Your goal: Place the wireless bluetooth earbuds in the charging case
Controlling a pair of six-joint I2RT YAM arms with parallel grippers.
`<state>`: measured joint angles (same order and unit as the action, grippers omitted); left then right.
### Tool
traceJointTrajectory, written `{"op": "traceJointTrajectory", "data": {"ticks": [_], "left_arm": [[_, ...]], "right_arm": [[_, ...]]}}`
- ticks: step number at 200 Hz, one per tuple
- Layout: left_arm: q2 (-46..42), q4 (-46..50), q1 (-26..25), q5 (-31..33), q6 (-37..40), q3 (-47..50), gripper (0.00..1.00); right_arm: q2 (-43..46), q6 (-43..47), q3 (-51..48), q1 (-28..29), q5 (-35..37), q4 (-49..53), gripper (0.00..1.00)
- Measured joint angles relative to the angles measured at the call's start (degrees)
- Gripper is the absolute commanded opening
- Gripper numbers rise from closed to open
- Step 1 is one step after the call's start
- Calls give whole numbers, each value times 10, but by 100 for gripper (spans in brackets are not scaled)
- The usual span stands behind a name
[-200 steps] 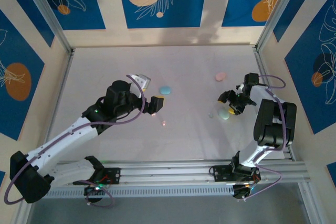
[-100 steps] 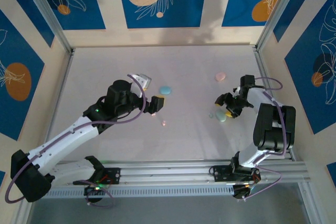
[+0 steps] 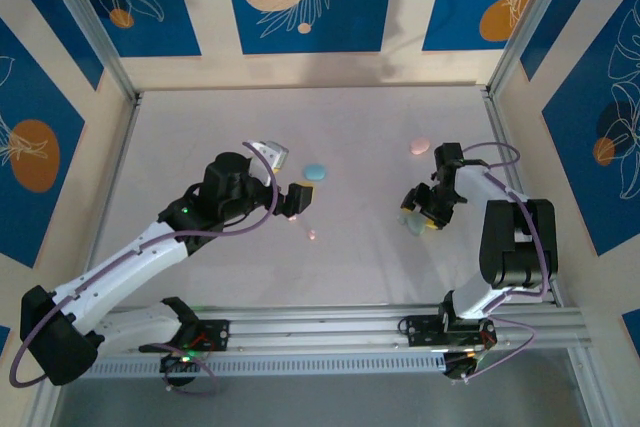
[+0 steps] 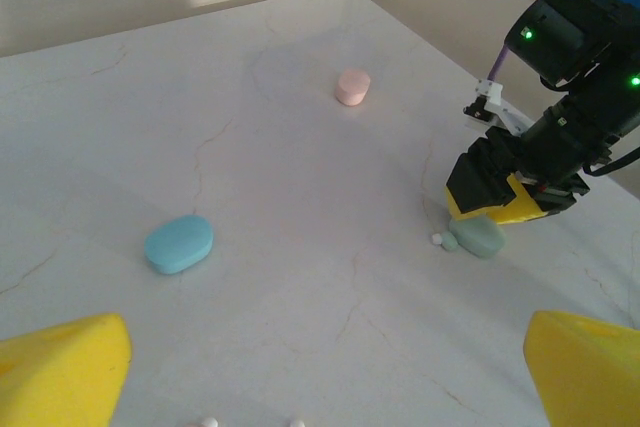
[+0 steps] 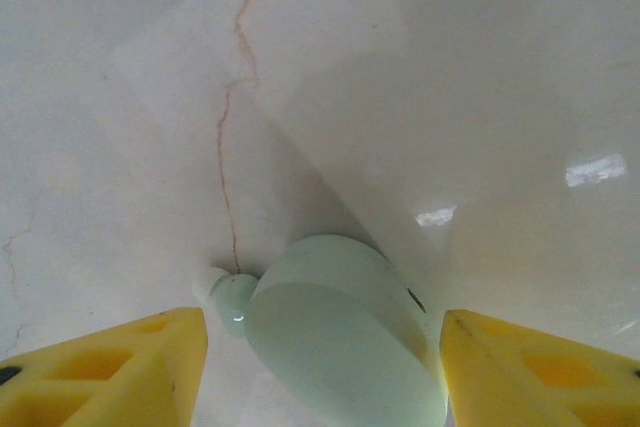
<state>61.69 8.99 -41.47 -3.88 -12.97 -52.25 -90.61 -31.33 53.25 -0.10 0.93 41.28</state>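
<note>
A pale green charging case (image 5: 345,342) lies closed on the table between the open yellow fingers (image 5: 100,367) of my right gripper (image 5: 322,332), not clamped. A tiny teal earbud (image 5: 232,297) with a white tip rests against the case's left end. From the left wrist view the same case (image 4: 480,237) and earbud (image 4: 450,241) sit just under my right gripper (image 4: 505,197). From above, my right gripper (image 3: 425,209) hovers over the case (image 3: 410,219). My left gripper (image 3: 296,199) is open and holds nothing. A tiny pink earbud (image 3: 312,235) lies just in front of it.
A blue case (image 3: 316,172) lies closed near the table's middle, and a pink case (image 3: 420,146) sits further back on the right. Walls and metal posts frame the white table (image 3: 200,137). Two tiny pale buds (image 4: 208,423) lie at the bottom edge of the left wrist view.
My right gripper has shifted left across the table, and the green case now lies a little further left beneath it. The left arm has not moved.
</note>
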Motion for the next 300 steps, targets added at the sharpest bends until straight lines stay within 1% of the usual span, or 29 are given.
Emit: {"op": "traceJointTrajectory", "data": {"ticks": [16,59,115,170,203,246,277,300], "left_arm": [[0,0,0,0,0,0,100],[0,0,0,0,0,0,100],[0,0,0,0,0,0,100],[0,0,0,0,0,0,100],[0,0,0,0,0,0,100],[0,0,0,0,0,0,100],[0,0,0,0,0,0,100],[0,0,0,0,0,0,100]], "right_arm": [[0,-5,0,0,2,-1,59],[0,-7,-2,2,2,-1,61],[-15,-7,-2,5,2,0,59],[-24,-7,-2,5,5,1,54],[-22,-16,-2,-5,14,1,52],[-13,-24,-6,-15,29,3,58],[1,-30,-7,3,35,4,64],[3,-37,-12,19,42,6,65]]}}
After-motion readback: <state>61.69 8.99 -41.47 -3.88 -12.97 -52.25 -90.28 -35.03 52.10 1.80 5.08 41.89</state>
